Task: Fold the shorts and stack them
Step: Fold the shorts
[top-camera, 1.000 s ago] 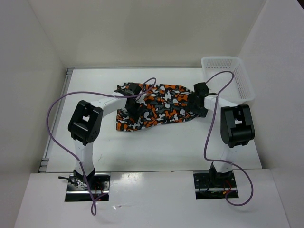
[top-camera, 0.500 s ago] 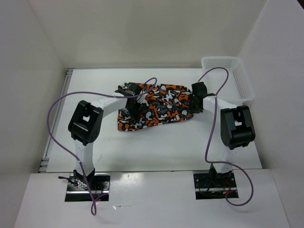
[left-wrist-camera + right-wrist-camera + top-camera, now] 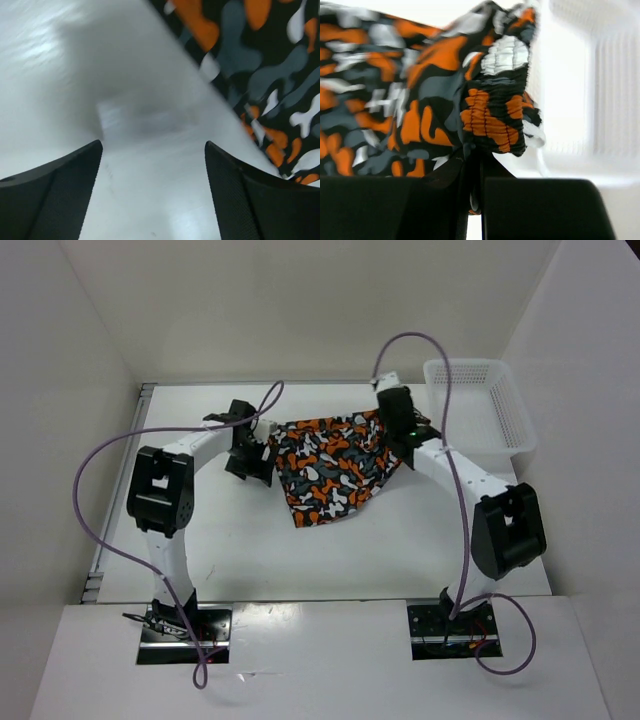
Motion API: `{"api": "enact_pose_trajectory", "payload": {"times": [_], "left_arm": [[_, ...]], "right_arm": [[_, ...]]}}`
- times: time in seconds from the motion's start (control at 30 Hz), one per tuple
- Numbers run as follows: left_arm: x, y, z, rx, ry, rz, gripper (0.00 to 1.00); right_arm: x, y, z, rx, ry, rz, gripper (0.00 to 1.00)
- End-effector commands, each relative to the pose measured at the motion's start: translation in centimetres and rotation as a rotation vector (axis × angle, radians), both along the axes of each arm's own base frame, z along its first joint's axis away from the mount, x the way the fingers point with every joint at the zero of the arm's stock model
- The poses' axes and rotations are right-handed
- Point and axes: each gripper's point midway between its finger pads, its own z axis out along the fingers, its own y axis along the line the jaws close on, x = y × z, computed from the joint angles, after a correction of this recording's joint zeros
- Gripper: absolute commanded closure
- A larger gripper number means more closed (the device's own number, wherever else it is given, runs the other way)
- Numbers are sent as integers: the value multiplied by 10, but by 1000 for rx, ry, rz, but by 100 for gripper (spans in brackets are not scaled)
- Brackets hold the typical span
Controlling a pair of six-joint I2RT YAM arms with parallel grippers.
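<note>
The shorts [image 3: 328, 462] are lying across the middle of the table [image 3: 400, 550], towards its far side, with one corner trailing towards the near edge. The left gripper [image 3: 252, 462] is sitting just beside their left edge, its parted fingers holding nothing, while the right gripper [image 3: 396, 420] is pinching their near right corner. The basket [image 3: 480, 415] is standing in the table's far right corner, just right of that gripper.
</note>
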Motion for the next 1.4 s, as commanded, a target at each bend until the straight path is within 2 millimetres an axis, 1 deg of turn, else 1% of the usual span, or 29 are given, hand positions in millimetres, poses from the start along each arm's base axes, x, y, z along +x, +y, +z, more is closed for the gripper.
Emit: {"api": "enact_pose_trajectory", "payload": {"times": [0.0, 0.03, 0.07, 0.1, 0.13, 0.17, 0.2, 0.23, 0.33, 0.37, 0.47, 0.5, 0.57, 0.63, 0.73, 0.8, 0.83, 0.87, 0.93, 1.0, 1.03, 1.07, 1.13, 1.17, 1.2, 1.23, 1.27, 1.3, 1.37], "left_arm": [[1, -43, -15, -158, 75, -83, 9], [15, -52, -9, -195, 52, -95, 9], [18, -60, -19, -231, 72, -106, 9], [26, -62, -24, -231, 72, -106, 9], [32, -64, -26, -234, 57, -108, 9], [35, -65, -28, -234, 58, -108, 9], [35, -65, -37, -231, 75, -106, 9], [39, -61, -39, -231, 74, -95, 11], [47, -50, -46, -231, 77, -67, 22], [46, -51, -48, -266, 95, -66, 34], [52, -42, -46, -290, 94, -44, 51], [55, -43, -43, -291, 85, -45, 53], [56, -41, -44, -283, 84, -43, 54], [59, -33, -42, -283, 81, -24, 54], [63, -22, -42, -284, 77, 0, 50], [68, -16, -33, -276, 63, 14, 47], [70, -9, -33, -276, 61, 27, 46], [75, -10, -26, -278, 46, 25, 43], [83, 2, -18, -270, 25, 49, 38], [90, 11, -8, -247, 1, 66, 34], [95, 17, 0, -239, -24, 76, 33], [96, 19, 2, -228, -27, 80, 31], [105, 31, 28, -223, -86, 101, 27], [106, 31, 36, -224, -103, 99, 26], [107, 38, 53, -226, -132, 110, 26], [104, 43, 57, -226, -136, 118, 24], [99, 41, 70, -237, -150, 113, 24], [95, 37, 75, -259, -150, 103, 24], [70, 30, 70, -302, -70, 93, 24]], "right_arm": [[6, 66, 57, -231, -176, 220, 100], [4, 79, 58, -257, -185, 250, 100], [3, 92, 54, -280, -182, 288, 100], [-5, 121, 56, -309, -193, 390, 100], [-9, 137, 55, -327, -200, 441, 100], [-16, 150, 51, -350, -195, 492, 100], [-29, 176, 50, -384, -209, 580, 100], [-38, 188, 44, -403, -202, 628, 100], [-68, 231, 29, -417, -181, 797, 100], [-78, 238, 20, -424, -149, 846, 100], [-103, 263, 1, -434, -120, 982, 100], [-113, 276, -5, -449, -117, 1036, 100], [-125, 286, -18, -456, -87, 1087, 100], [-137, 301, -33, -400, -39, 1126, 94], [-144, 305, -51, -350, 25, 1139, 81], [-147, 307, -62, -347, 63, 1156, 64], [-152, 318, -54, -309, 53, 1182, 54], [-154, 322, -50, -296, 57, 1202, 35], [-159, 332, -39, -222, 69, 1212, 22], [-165, 337, -28, -182, 77, 1231, 22], [-167, 341, -4, -131, 39, 1236, 20], [-170, 345, 7, -100, 24, 1251, 20], [-175, 339, 24, -82, -4, 1259, 20], [-177, 335, 26, -95, -11, 1266, 20], [-180, 328, 15, -110, 4, 1271, 20], [-179, 321, 23, -111, -22, 1267, 20], [-182, 317, 18, -116, -12, 1268, 21], [-181, 309, 3, -130, 23, 1260, 21], [-187, 298, -9, -141, 56, 1272, 21]]}}
